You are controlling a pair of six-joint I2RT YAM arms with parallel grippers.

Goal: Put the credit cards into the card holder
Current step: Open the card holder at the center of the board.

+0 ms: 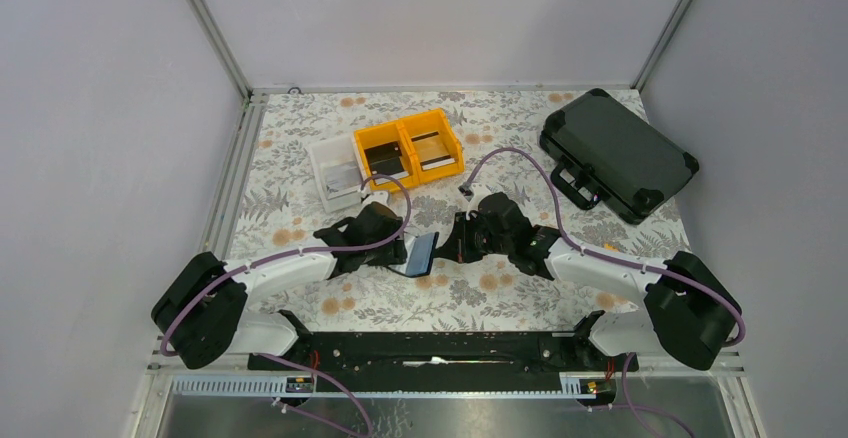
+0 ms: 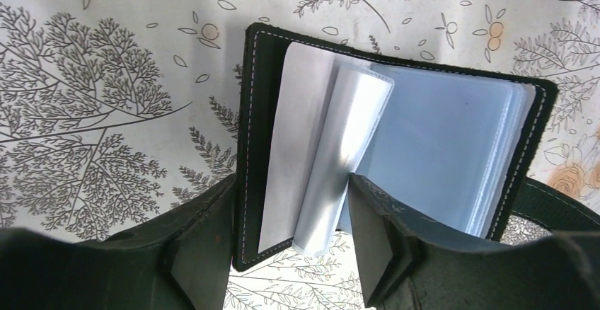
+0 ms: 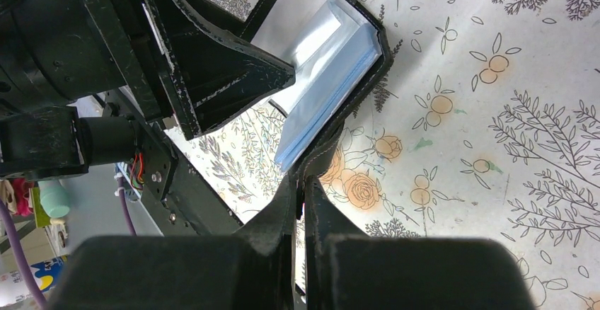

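The card holder (image 1: 422, 253) is a small black wallet, held open above the table between my two grippers. In the left wrist view the card holder (image 2: 453, 133) shows its grey and light-blue pockets. My left gripper (image 2: 291, 182) is open, with the left cover and a curled clear sleeve between its jaws. My right gripper (image 3: 303, 182) is shut on the black edge of the card holder (image 3: 332, 62). Dark and silvery credit cards lie in the yellow bin (image 1: 388, 161) (image 1: 433, 151) and in the white bin (image 1: 340, 175).
The yellow bin (image 1: 452, 138) and the white bin (image 1: 318, 158) stand side by side at the back centre. A large black hard case (image 1: 615, 153) lies at the back right. Metal frame rails run along the table's left and far edges.
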